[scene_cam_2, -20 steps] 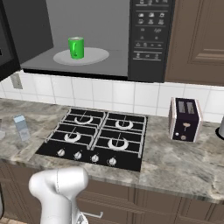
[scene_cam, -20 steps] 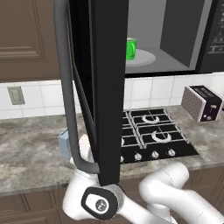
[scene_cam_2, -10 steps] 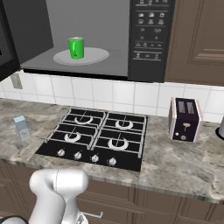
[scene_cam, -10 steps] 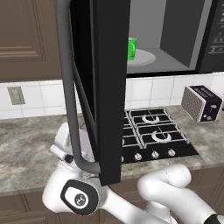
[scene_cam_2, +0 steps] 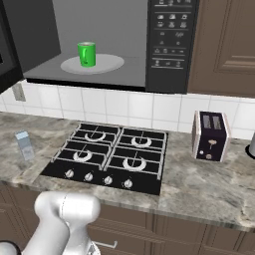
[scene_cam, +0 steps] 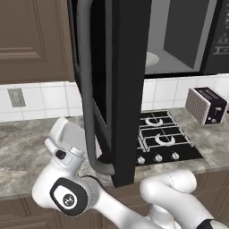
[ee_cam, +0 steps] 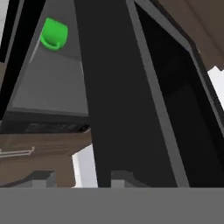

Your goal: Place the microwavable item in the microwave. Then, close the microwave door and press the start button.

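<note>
One green mug [scene_cam_2: 86, 54] stands on the one turntable plate [scene_cam_2: 110, 63] inside the microwave [scene_cam_2: 172, 45]; its door [scene_cam: 114, 89] is open. One toaster [scene_cam_2: 211, 135] stands near the worktop [scene_cam_2: 209, 187] back edge. Pincer state: open.

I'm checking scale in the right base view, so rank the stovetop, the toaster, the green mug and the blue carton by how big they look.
1. Stovetop
2. Toaster
3 and 4. Green mug and blue carton look alike; the mug sits farther back, so no ranking.

You get soft, even light and sharp pictures with no glare. Inside the microwave [scene_cam_2: 99, 45] it looks dull grey. The microwave door [ee_cam: 113, 100] looks very dark up close.
</note>
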{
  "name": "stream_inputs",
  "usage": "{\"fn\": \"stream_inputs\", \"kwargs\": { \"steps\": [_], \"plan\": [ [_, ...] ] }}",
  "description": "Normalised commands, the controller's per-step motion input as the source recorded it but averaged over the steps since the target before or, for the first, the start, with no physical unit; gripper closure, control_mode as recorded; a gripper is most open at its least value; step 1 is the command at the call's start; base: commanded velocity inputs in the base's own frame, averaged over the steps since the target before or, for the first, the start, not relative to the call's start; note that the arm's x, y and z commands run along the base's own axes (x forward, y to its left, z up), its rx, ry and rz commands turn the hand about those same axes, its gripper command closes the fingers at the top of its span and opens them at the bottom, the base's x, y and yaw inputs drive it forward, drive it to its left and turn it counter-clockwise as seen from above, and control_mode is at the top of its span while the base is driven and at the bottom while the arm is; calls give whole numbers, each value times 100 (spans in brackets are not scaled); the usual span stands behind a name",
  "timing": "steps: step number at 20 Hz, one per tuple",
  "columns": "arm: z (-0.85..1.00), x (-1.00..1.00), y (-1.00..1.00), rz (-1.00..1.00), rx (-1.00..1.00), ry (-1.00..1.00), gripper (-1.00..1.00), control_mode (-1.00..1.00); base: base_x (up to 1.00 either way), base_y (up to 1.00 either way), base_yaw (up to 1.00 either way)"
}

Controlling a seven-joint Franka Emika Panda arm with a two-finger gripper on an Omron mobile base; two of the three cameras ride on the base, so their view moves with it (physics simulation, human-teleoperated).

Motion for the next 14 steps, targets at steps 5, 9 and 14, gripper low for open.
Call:
{"fn": "stream_inputs", "kwargs": {
  "steps": [5,9,14],
  "plan": [
    [36,-13,-87,-5,8,0,-100,-100,0,0,0],
    [28,0,-100,-2,18,3,-100,-100,0,0,0],
    [28,0,-100,0,17,9,-100,-100,0,0,0]
  ]
}}
